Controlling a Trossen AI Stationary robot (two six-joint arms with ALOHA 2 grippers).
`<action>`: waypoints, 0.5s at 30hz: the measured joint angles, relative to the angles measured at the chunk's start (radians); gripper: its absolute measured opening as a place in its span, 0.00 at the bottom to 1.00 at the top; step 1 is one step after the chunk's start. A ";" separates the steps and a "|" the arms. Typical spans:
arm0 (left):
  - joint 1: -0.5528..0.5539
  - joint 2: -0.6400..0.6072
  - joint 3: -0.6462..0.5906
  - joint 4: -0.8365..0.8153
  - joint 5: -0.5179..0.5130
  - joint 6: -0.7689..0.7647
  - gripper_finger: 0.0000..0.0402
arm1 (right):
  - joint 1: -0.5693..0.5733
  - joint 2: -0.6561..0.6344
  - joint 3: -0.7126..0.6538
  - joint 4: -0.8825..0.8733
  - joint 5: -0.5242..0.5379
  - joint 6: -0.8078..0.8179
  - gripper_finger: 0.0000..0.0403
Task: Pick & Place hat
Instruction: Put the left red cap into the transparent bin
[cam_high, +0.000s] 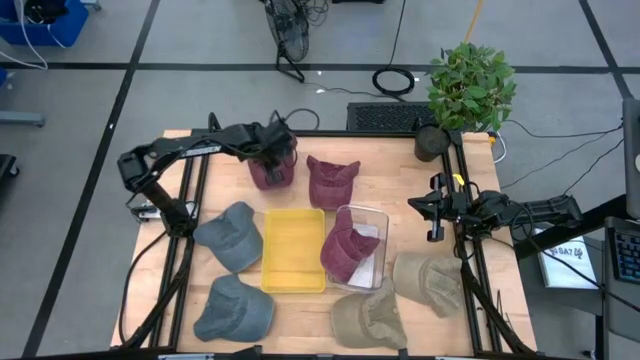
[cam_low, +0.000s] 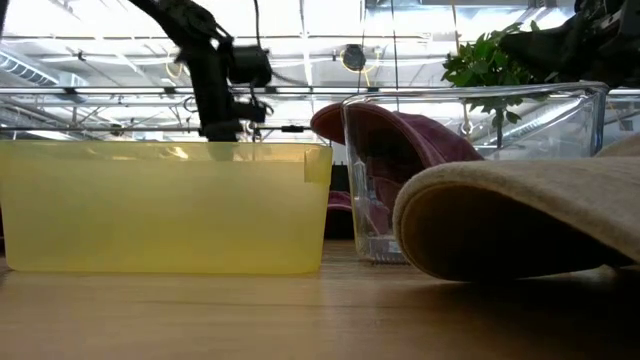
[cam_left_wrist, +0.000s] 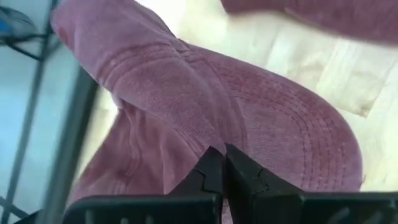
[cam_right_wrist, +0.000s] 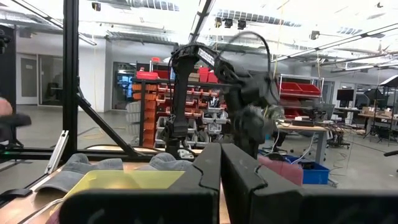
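Near table's back edge, left pincer (cam_high: 277, 160) clamped on maroon hat (cam_high: 270, 172)

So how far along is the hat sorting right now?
One maroon hat already sits in the clear bin; the yellow bin looks empty. In hand: the left gripper is shut on a maroon cap at the table's far side. Left: another maroon hat, two grey hats and two tan hats. The right gripper waits shut at the right edge.
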 joint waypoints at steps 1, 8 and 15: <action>-0.002 -0.023 0.004 -0.002 -0.001 -0.003 0.01 | 0.000 0.000 0.000 0.000 0.000 -0.004 0.00; -0.058 -0.174 0.077 -0.004 0.073 -0.023 0.01 | 0.000 0.000 0.000 -0.008 0.000 -0.009 0.00; -0.135 -0.236 0.203 0.021 0.339 -0.067 0.01 | 0.000 0.000 0.000 -0.023 0.002 -0.029 0.00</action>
